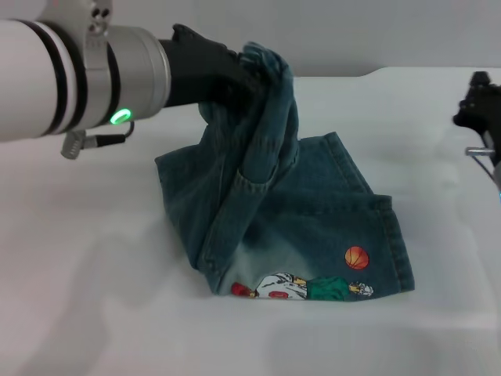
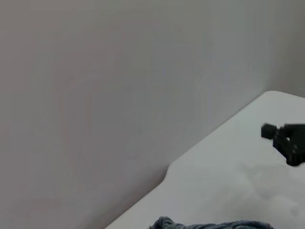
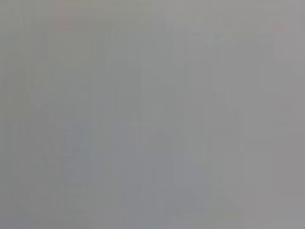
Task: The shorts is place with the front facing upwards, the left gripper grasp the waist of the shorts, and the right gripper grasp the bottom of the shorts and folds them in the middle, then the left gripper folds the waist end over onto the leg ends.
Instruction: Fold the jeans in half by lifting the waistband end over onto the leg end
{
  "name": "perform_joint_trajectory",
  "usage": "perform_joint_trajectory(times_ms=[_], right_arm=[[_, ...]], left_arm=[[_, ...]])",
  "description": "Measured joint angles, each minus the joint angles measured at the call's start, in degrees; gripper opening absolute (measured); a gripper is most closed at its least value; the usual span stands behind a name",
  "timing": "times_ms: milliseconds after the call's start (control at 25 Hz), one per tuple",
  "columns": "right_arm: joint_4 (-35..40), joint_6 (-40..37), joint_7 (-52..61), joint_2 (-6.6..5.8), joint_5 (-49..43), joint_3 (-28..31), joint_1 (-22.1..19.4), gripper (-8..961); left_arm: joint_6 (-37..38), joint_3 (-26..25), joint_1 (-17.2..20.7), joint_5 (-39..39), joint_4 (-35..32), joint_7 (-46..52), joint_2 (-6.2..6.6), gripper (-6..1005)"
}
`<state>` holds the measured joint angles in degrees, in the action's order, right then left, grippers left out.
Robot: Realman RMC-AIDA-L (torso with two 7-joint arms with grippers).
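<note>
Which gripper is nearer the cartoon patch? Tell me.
Left. The left gripper holds the shorts up above the cartoon patch; the right gripper sits off at the table's edge.

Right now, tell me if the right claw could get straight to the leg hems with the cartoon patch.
Probably yes. The right claw sits off at the table's right edge, holding nothing, and the leg hems lie flat and uncovered. The left claw lifts the waist farther back.

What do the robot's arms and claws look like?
The left arm is a thick white tube with black bands, ending in a silver section with a glowing green light and a small silver plug on a black cable. The left gripper is a black claw. The right gripper at the table's edge is black too, with a silver pin.
</note>
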<state>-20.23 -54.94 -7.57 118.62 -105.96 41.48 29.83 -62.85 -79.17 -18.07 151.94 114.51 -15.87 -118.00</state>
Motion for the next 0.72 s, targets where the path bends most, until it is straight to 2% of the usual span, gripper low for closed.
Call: perform_joint_trajectory(times_ms=[720], right_arm=[[1.3,-1.7,-0.5,-0.12,-0.2,2.1,-0.2,-1]], left_arm=[[7.7,10.1,3.4,-4.3,-2.4,-0.1,-0.08,69]])
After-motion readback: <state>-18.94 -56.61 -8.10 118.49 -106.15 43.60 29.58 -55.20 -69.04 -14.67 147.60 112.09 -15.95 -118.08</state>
